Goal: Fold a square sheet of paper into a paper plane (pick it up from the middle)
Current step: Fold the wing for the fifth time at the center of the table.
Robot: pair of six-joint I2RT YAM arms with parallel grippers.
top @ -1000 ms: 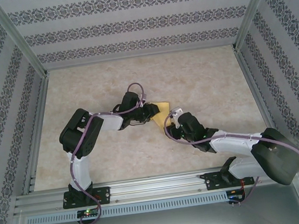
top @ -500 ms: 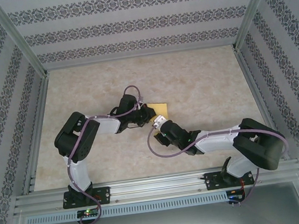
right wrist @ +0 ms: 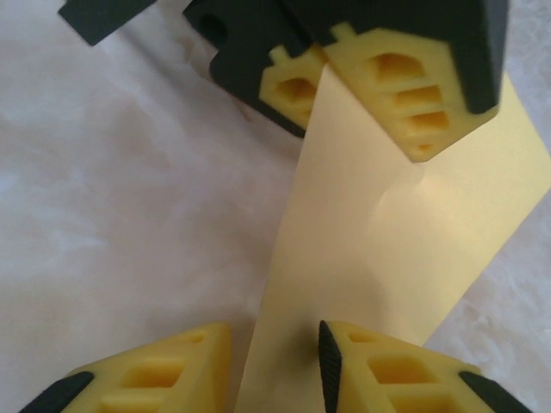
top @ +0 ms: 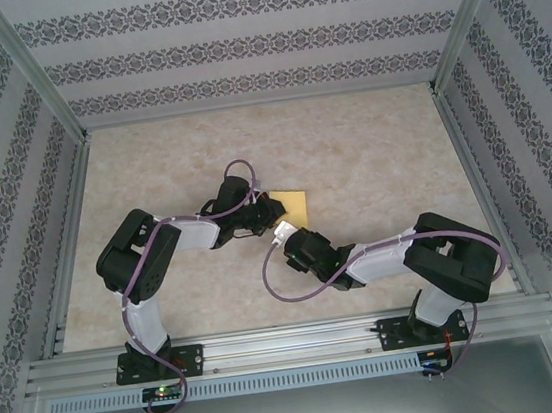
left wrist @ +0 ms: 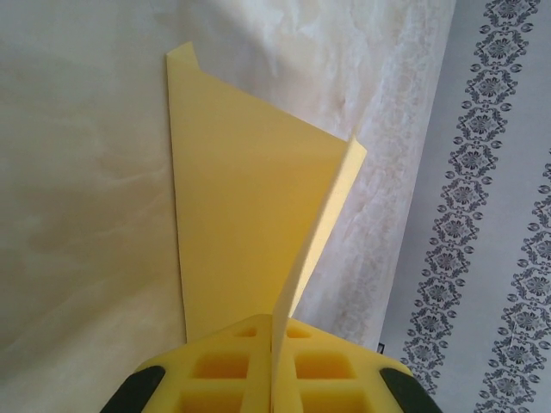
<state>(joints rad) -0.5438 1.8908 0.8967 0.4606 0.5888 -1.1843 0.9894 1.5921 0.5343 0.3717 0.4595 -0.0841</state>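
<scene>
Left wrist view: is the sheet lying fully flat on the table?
No, one flap of the sheet stands upright, pinched in the left jaws.

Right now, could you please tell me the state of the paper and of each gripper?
sheet of paper: partly folded, one flap flat on the table, another standing up from the crease.
left gripper: shut on the sheet of paper.
right gripper: open, jaws apart, with the sheet's edge running into the gap between them.
</scene>
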